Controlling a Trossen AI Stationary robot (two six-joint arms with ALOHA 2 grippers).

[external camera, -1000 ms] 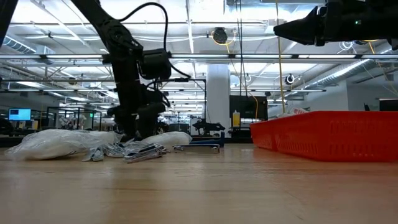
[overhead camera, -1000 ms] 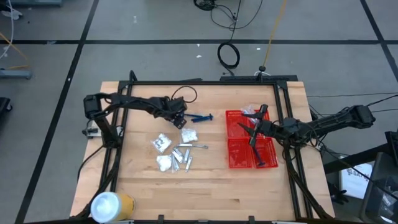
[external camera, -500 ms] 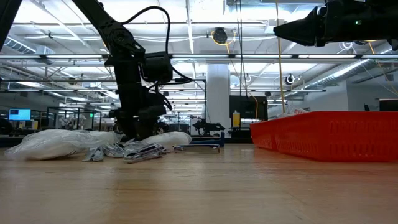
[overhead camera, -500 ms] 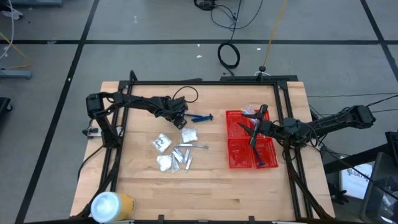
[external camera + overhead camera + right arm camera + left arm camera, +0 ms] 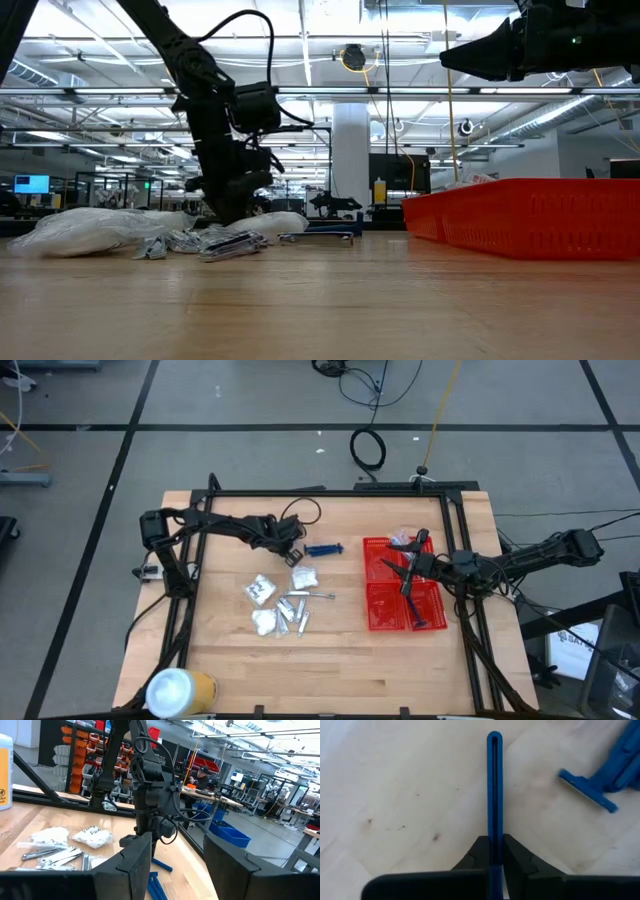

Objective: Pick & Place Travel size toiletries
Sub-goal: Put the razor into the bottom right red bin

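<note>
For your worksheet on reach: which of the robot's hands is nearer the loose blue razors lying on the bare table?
The left. The left hand, gripping a blue handle, is just beside the blue razors. The right hand hangs open over the red basket, farther off.

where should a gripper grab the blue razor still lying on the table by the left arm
Judging by its pose, grip the blue razor across its narrow handle, coming straight down from above: it lies flat on the wooden table with its wide head at one end, clear of the blue stick that the left gripper holds.
</note>
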